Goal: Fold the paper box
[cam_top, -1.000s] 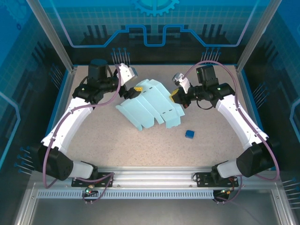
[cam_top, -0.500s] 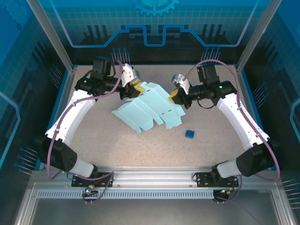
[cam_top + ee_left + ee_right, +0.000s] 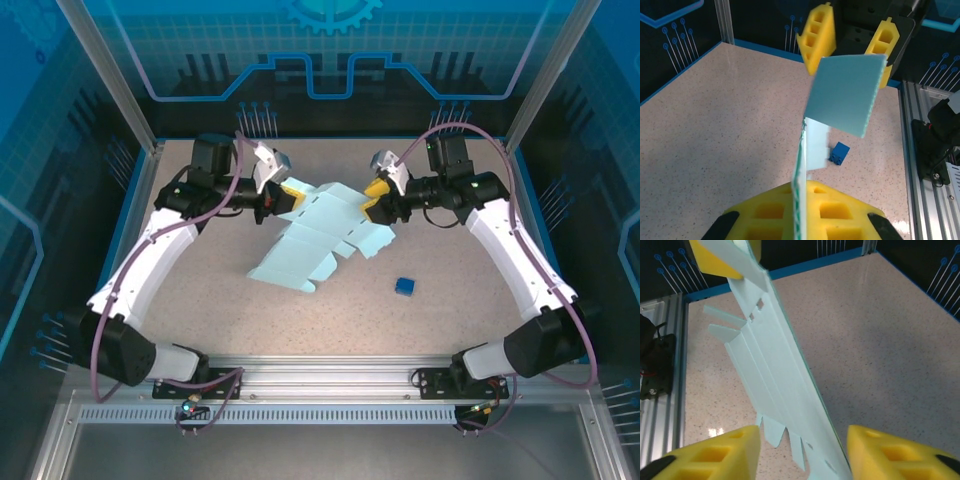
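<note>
Paper box (image 3: 318,235): a die-cut sheet, no wall formed yet. It is held up over the middle of the table (image 3: 200,290) and tilted. Its far edge is high between the two arms and its near-left corner is low. I cannot tell whether that corner touches the surface.

Left gripper (image 3: 278,197): clamped on the sheet's far-left edge. From its wrist camera the card runs edge-on out of the closed yellow pads.

Right gripper (image 3: 375,203): jaws apart, straddling the far-right flap. In its wrist view the card passes between the fingers (image 3: 715,455), close to the right one and clear of the left one. By my reading it holds nothing.

Step, as judged: early, a regrip ahead of the next crease. The score lines and tabs are visible and the panels stand at angles to each other.

Next move calls for the right jaws to take a fresh hold close to a score line. The left should keep the sheet steady, since thin card will bow if it is pushed far from a crease.

Room: a small dark blue cube (image 3: 404,286) sits near the sheet's near-right side, apart from it. There is open table to the near and left. The aluminium rail (image 3: 330,375) is well away. The tightest spot is between the two grippers, which face each other across the card.
</note>
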Robot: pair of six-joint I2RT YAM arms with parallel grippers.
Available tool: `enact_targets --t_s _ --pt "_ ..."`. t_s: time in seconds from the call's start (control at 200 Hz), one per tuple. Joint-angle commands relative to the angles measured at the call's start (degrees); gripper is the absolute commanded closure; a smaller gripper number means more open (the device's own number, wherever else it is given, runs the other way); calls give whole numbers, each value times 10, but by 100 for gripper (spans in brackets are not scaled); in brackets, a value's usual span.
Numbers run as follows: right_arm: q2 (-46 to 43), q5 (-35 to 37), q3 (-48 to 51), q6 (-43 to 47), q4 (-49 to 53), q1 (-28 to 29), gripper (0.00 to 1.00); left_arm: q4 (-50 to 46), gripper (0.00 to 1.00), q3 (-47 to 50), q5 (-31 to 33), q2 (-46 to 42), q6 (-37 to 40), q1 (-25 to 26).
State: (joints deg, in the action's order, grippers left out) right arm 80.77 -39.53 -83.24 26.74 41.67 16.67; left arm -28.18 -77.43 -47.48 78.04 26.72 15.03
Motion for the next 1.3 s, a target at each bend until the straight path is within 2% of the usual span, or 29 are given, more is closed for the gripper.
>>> enact_targets --t_s 0.0,0.19,0.395,0.495,0.575,0.675,0.96,1.08,1.191,1.296 --pt "-24 -20 4 -3 -21 -14 45 31 97 17 -27 -21 -25 2" --pt "-22 -1 12 17 -39 -15 39 5 97 8 -53 -5 -33 2" --pt "7 -35 -3 56 -19 -14 31 0 97 1 -69 6 -30 2" --pt "23 -66 -14 67 -5 -3 32 -2 97 -8 -69 16 -35 2" --pt "22 -47 3 64 -28 10 34 -6 97 -16 -76 23 -40 2" --pt "20 -28 24 52 -73 12 40 -13 97 -17 -82 22 -40 2" --pt "25 -14 40 34 -112 14 78 -13 97 -13 -72 16 -39 0" --pt "9 0 65 16 -133 18 91 3 97 -12 -57 22 -66 0" --pt "-16 56 104 -16 -163 29 96 25 97 -11 -43 34 -106 0" --pt "-50 162 133 -56 -183 54 96 61 96 -11 -26 48 -171 0"
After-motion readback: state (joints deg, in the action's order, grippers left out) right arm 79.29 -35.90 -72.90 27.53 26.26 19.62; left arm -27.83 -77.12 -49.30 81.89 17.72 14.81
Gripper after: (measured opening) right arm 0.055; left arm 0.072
